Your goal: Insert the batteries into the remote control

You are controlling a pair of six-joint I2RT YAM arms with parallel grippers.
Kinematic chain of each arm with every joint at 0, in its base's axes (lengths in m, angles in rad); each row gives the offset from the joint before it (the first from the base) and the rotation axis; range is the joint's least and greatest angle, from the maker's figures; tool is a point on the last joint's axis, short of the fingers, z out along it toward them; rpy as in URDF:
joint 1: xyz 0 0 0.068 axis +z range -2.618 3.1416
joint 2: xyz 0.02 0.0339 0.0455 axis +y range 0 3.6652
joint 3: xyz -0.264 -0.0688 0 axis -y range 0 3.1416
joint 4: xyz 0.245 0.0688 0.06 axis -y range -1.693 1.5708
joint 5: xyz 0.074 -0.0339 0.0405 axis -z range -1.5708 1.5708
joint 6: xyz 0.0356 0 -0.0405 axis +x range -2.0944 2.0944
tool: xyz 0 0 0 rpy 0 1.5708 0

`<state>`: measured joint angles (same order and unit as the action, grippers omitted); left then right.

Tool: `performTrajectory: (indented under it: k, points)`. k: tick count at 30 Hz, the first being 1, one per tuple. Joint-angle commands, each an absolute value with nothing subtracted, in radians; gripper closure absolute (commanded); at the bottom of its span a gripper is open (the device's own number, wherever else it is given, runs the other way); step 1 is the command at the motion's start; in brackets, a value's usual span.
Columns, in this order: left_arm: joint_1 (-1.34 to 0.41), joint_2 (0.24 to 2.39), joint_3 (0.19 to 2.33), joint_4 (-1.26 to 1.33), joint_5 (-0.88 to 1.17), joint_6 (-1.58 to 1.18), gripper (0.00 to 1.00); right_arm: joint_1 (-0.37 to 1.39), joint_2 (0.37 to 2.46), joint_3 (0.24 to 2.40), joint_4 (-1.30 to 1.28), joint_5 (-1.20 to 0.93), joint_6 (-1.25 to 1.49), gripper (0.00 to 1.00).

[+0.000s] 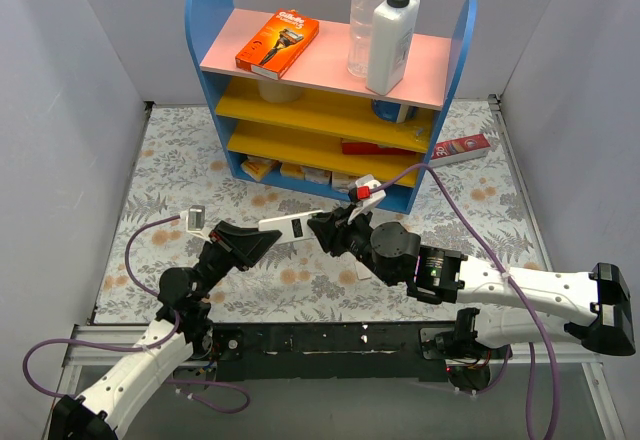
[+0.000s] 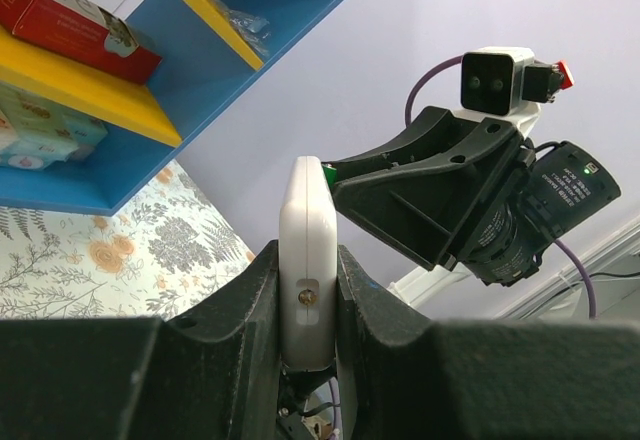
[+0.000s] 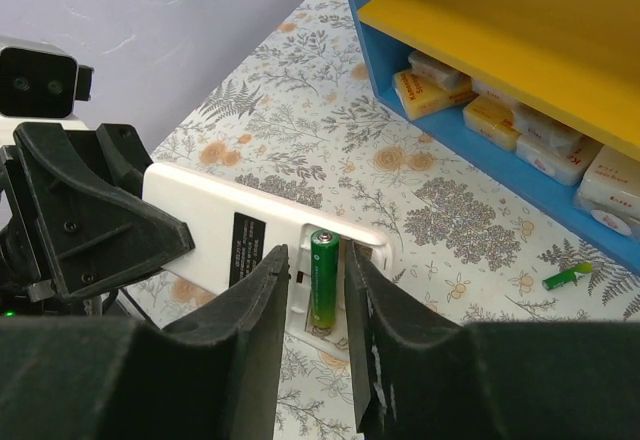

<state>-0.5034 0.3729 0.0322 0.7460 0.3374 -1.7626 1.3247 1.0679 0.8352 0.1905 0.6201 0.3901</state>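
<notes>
Top view: in the middle of the frame the left tool [image 1: 266,238] is clamped on one end of the slim white plastic remote control [image 1: 292,226], above the flowered tabletop [image 1: 180,150]. The right tool [image 1: 318,228] is at the other end.

Left wrist view: at lower centre the black fingers [image 2: 255,300] press both flat sides of the remote control.

Right wrist view: at lower centre a dark-green cylindrical battery [image 3: 322,278] lies in the remote control's open compartment. The right tool's jaws stand apart on either side of it, with small gaps. A second green battery [image 3: 566,278] lies on the tabletop at the right.

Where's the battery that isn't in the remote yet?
Right wrist view, far right: the loose battery lies on the floral table just before the blue shelf's base, apart from the remote control.
</notes>
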Motion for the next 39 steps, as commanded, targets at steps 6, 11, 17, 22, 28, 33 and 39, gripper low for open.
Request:
performTrajectory:
  k: [6, 11, 17, 22, 28, 33, 39]
  points:
    - [-0.503, 0.405, -0.238, 0.824, 0.344, -1.795, 1.0, 1.325, 1.035, 0.854, 0.192, 0.643, 0.368, 0.57]
    - [-0.503, 0.42, -0.238, 0.818, 0.339, -1.807, 1.0, 1.325, 1.025, 0.854, 0.186, 0.657, 0.365, 0.55]
    - [-0.503, 0.417, -0.236, 0.799, 0.33, -1.813, 1.0, 1.325, 1.02, 0.862, 0.173, 0.655, 0.359, 0.52]
    - [-0.505, 0.423, -0.235, 0.792, 0.331, -1.824, 1.0, 1.327, 0.997, 0.865, 0.17, 0.626, 0.336, 0.44]
    - [-0.503, 0.433, -0.235, 0.79, 0.341, -1.842, 1.0, 1.325, 0.963, 0.879, 0.156, 0.528, 0.247, 0.39]
    - [-0.503, 0.422, -0.233, 0.788, 0.353, -1.856, 1.0, 1.325, 0.908, 0.861, 0.166, 0.443, 0.076, 0.38]
    - [-0.505, 0.402, -0.232, 0.785, 0.373, -1.868, 1.0, 1.312, 0.842, 0.87, 0.098, 0.322, -0.165, 0.38]
